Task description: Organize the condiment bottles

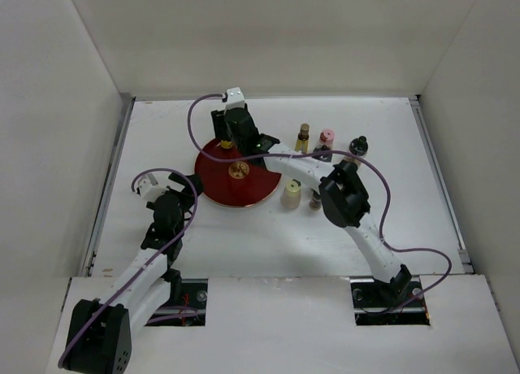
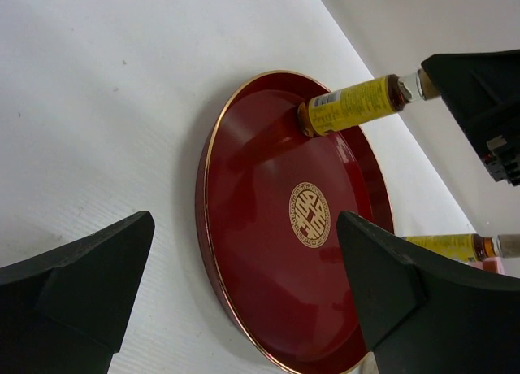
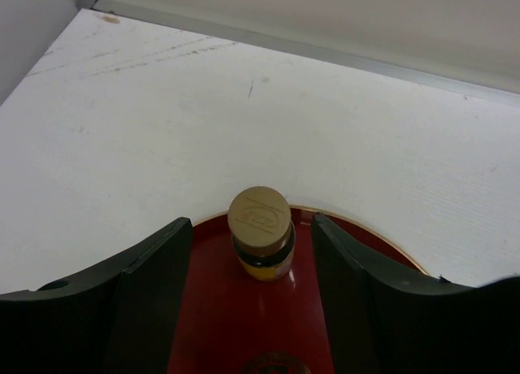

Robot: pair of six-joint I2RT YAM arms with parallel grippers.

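Black fingers of the right gripper (image 3: 250, 228) stand apart either side of a tan-capped yellow bottle (image 3: 261, 256), clear of it; it stands upright at the red tray's (image 3: 207, 325) far rim, lower centre. Also spread, the left gripper (image 2: 244, 228) faces that tray. On the surface (image 1: 244, 244) just right of it stands a cream-white bottle (image 1: 291, 197).

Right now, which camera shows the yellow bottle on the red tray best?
The left wrist view: the yellow bottle shows side-on, label and all, standing on the red tray. The right wrist view gives mostly its cap from above; the top view only a speck beside the right gripper.
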